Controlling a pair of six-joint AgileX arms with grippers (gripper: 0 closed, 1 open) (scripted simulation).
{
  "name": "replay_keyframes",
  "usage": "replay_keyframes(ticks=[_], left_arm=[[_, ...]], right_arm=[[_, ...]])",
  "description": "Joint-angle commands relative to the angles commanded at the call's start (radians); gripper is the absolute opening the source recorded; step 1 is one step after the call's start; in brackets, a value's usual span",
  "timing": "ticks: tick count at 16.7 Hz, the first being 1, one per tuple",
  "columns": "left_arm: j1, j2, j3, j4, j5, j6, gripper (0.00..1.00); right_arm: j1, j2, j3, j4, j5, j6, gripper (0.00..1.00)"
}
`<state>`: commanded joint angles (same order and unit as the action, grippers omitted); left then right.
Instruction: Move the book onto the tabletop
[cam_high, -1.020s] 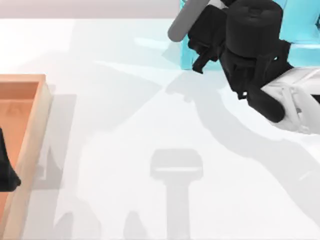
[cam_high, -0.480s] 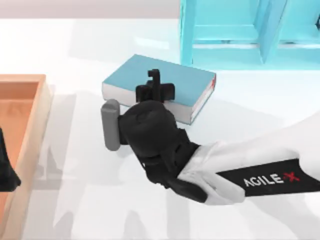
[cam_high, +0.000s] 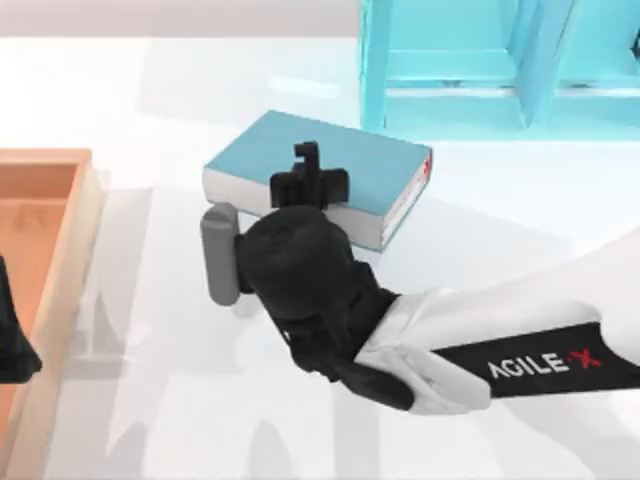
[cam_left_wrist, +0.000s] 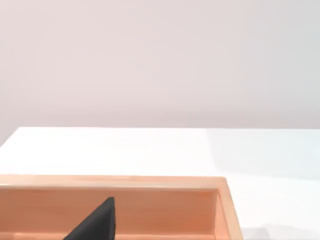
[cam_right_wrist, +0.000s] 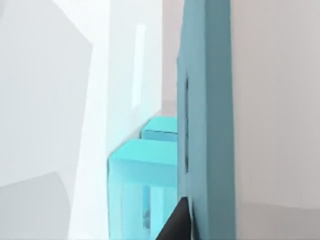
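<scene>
The thick light-blue book with white page edges (cam_high: 330, 172) is held level above the glossy white tabletop (cam_high: 480, 260), toward its far edge just before the turquoise shelf unit (cam_high: 450, 60). The right gripper (cam_high: 310, 175) is clamped over its near long edge. It looks rigid, fairly heavy and smooth-covered, so gripping across its thickness suits it; the left gripper (cam_high: 12, 340) is parked over the orange-brown wooden tray (cam_high: 70, 260), and whether it is clenched I cannot tell.

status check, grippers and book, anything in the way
Right gripper at the book, which it holds above the tabletop. Left gripper parked over tray. Nothing blocking.
</scene>
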<state>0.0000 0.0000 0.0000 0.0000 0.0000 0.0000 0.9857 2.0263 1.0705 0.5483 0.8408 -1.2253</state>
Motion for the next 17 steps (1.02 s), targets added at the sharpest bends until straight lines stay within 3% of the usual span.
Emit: replay_keyframes(ticks=[14,17], left_arm=[[0.000,0.000,0.000,0.000,0.000,0.000,1.00],[0.000,0.000,0.000,0.000,0.000,0.000,1.00]], right_arm=[[-0.004,0.089,-0.025,0.107,-0.001,0.004,0.00],[-0.004,0.089,-0.025,0.107,-0.001,0.004,0.23]])
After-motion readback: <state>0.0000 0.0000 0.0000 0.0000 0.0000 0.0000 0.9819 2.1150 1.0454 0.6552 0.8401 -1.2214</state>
